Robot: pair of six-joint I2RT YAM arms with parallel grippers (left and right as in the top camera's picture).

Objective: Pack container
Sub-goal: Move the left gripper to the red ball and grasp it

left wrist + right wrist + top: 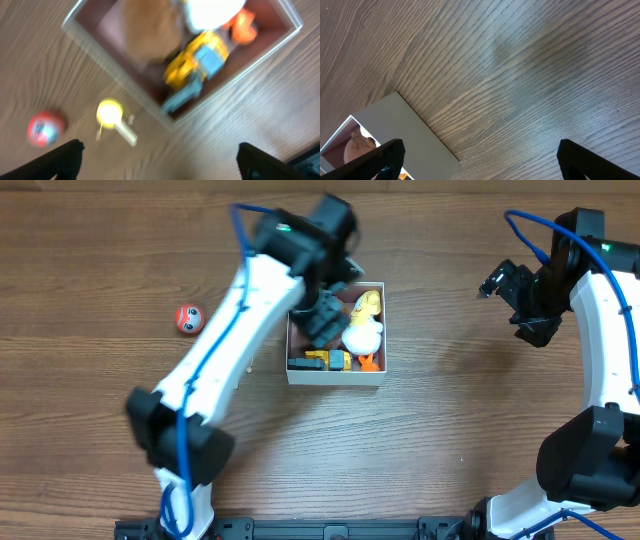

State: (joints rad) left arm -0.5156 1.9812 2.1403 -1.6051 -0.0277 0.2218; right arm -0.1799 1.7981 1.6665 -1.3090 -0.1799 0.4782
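The container (335, 377) is a square white-walled box with a pink-mauve inside, at the table's middle. It holds a white duck toy (362, 330) with orange feet, a yellow and blue truck (338, 360) and a brown toy. My left gripper (320, 320) hangs over the box's left part, open and empty. The blurred left wrist view shows the container (120, 75), the truck (200, 60), the brown toy (150, 30) and the open left gripper (162, 160). My right gripper (503, 282) is open and empty, far to the right of the box. The right wrist view shows the open right gripper (480, 155) and the container's white wall (390, 125).
A red ball toy (189, 319) lies on the wood table left of the box and also shows in the left wrist view (45, 129). A small yellow round piece with a pale stick (112, 116) lies just outside the box's left wall.
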